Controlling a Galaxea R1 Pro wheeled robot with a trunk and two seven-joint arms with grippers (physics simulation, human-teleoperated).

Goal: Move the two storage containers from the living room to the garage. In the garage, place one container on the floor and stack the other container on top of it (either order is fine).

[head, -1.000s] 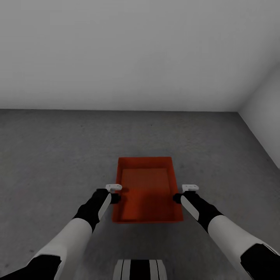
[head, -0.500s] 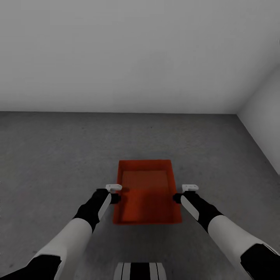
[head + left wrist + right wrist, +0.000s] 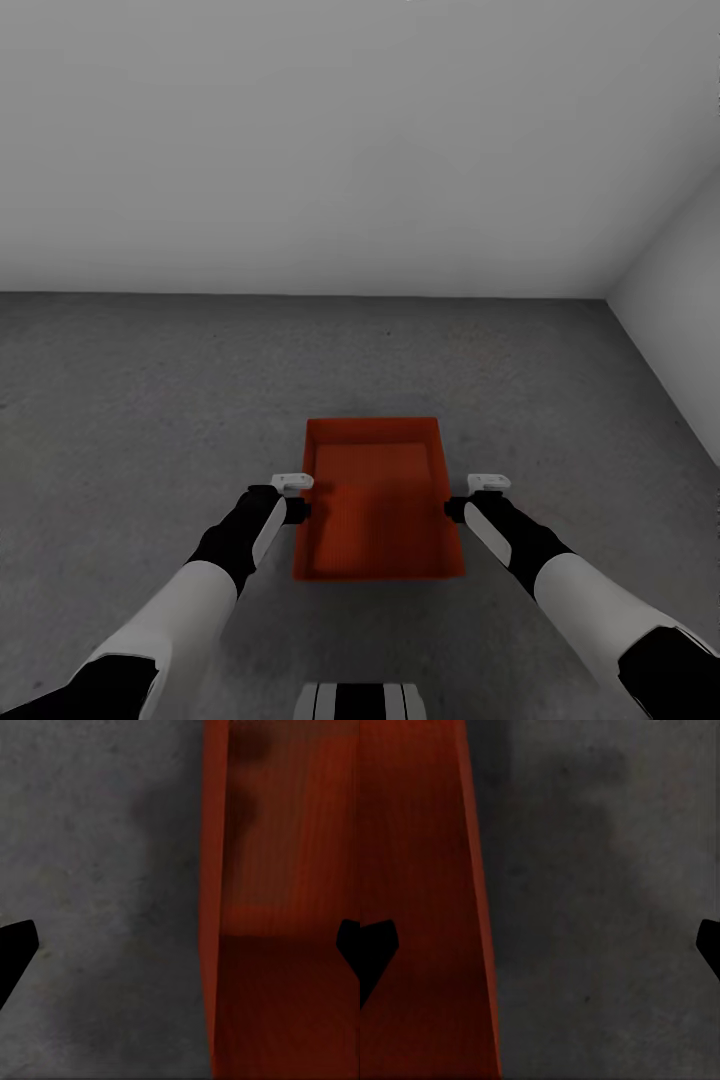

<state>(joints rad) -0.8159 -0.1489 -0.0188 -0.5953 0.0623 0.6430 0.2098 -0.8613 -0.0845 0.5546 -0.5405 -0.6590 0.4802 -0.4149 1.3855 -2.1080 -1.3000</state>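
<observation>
Nearest the camera you've got both arms reaching forward, white forearms going into black wrists. The left hand (image 3: pixel 297 510) sits at the left wall of the storage container (image 3: pixel 378 500) and the right hand (image 3: pixel 456 510) at the right wall, one on each side at about the same height. Both hands are spread wide: in each wrist shot the two black fingertips (image 3: pixel 15 949) sit way out at the frame edges, with the thin orange wall standing between them and touched by neither, so nothing is gripped. The red-orange container is lidless, looks empty, and appears to rest flat on the dark grey mottled floor (image 3: pixel 150 400) straight ahead of the robot. Further back the floor meets a plain white wall (image 3: pixel 300 150), with a second white wall (image 3: pixel 680 290) forming a corner on the far right.
</observation>
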